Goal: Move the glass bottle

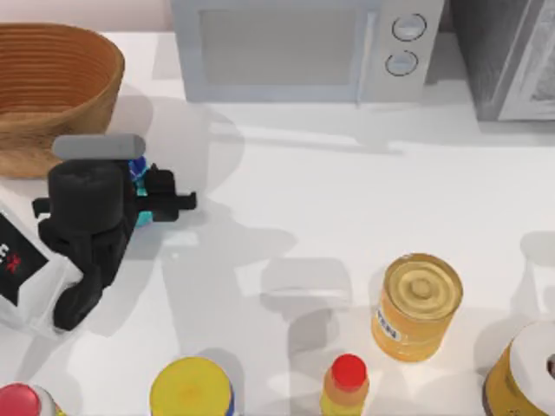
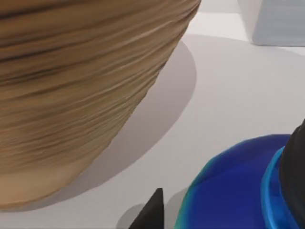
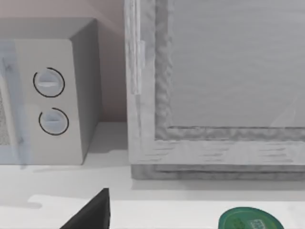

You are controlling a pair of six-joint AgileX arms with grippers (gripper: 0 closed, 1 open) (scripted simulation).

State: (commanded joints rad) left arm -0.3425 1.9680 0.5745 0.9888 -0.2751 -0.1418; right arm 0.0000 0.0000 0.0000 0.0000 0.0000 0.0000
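Your left gripper (image 1: 143,195) sits over the left side of the surface (image 1: 347,208), just in front of the wicker basket (image 1: 52,87), and the glass bottle (image 1: 137,173) is right at it: from above you see only slivers of blue and teal peeking out between the black gripper parts, with the arm covering the rest. In the left wrist view the bottle (image 2: 228,191) shows close up, its blue shoulder and teal edge beside a dark finger tip (image 2: 151,212), and the basket's wall (image 2: 81,86) rises just beyond it with bare surface between. You cannot tell from these views whether the jaws are clenched on the bottle or merely around it. A grey bar lies across the top of the arm, near the basket's edge. The white part with a black label (image 1: 17,260) at the left is a piece of the arm itself. A microwave (image 1: 303,48) stands along the back, and a grey cabinet (image 1: 512,56) beside it at the right. Toward the front you have a gold can (image 1: 416,305), a small yellow bottle with a red cap (image 1: 345,386), a yellow-lidded tub (image 1: 191,390), and more containers at the front corners. In the right wrist view the microwave dials (image 3: 50,100), the cabinet (image 3: 214,81), and a green lid (image 3: 248,222) appear, with a dark finger tip (image 3: 93,212) at the edge; you cannot tell how those jaws stand.
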